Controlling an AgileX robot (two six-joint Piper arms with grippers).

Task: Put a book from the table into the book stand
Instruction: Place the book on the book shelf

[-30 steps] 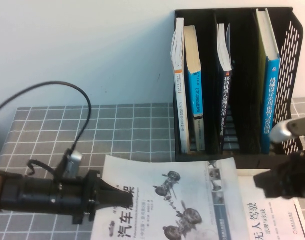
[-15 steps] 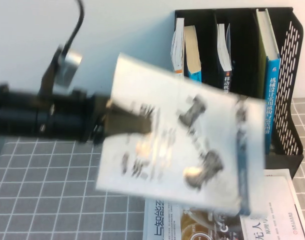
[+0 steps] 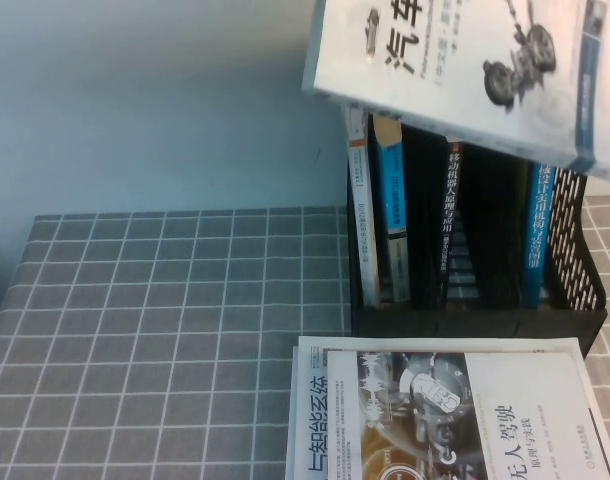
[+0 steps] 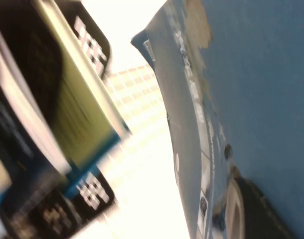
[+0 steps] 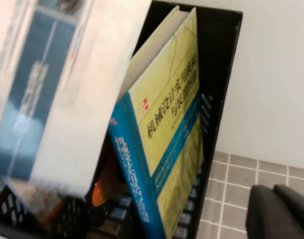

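The white book with car drawings [image 3: 465, 70] hangs tilted in the air above the black book stand [image 3: 575, 300], at the top of the high view. Neither arm shows in that view. In the left wrist view my left gripper [image 4: 234, 209] is shut on this book; its blue back cover [image 4: 261, 89] fills the right half of the picture and one dark finger [image 4: 256, 214] presses on it. In the right wrist view my right gripper [image 5: 281, 211] is shut and empty, over the tiled table beside the stand [image 5: 222, 74]. The held book [image 5: 67, 84] shows there too.
The stand holds several upright books, among them a yellow-green and blue one [image 3: 541, 230] in the right slot, also in the right wrist view [image 5: 162, 129]. Two more books [image 3: 445, 410] lie on the table in front of the stand. The grey tiled cloth [image 3: 165, 320] covers the table.
My left gripper has lifted the white book from the table up above the stand. Both arms have left the high view, and a book underneath is uncovered.
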